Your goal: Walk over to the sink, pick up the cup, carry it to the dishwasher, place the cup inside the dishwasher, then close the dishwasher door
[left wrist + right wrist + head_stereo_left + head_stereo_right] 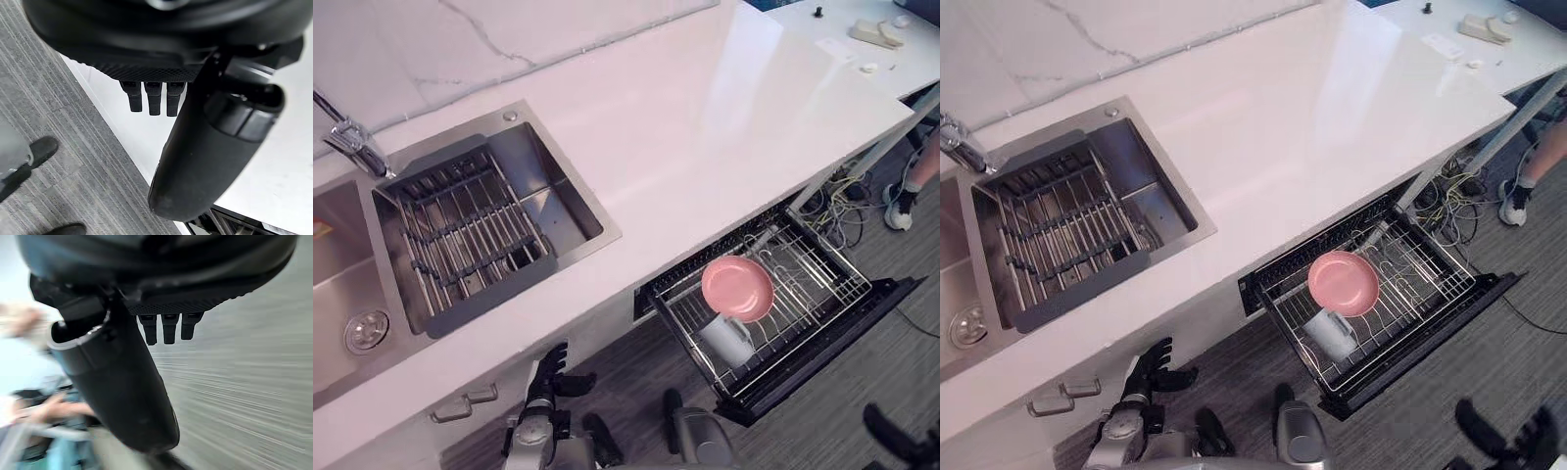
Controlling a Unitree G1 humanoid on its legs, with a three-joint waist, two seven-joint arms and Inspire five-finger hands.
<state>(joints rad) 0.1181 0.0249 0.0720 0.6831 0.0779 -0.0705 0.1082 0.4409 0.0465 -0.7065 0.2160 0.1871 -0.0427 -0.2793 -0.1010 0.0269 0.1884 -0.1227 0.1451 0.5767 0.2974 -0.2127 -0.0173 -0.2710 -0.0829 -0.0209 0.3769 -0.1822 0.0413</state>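
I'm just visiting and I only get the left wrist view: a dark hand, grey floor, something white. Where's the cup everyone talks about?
Observer: The white cup sits in the pulled-out dishwasher rack, right by a pink plate.
Operator: So is the dishwasher shut?
Observer: No, its dark door stands out from under the counter, wide open.
Operator: And the other hand, is it holding anything?
Observer: The right hand is open, fingers straight, with nothing in it.
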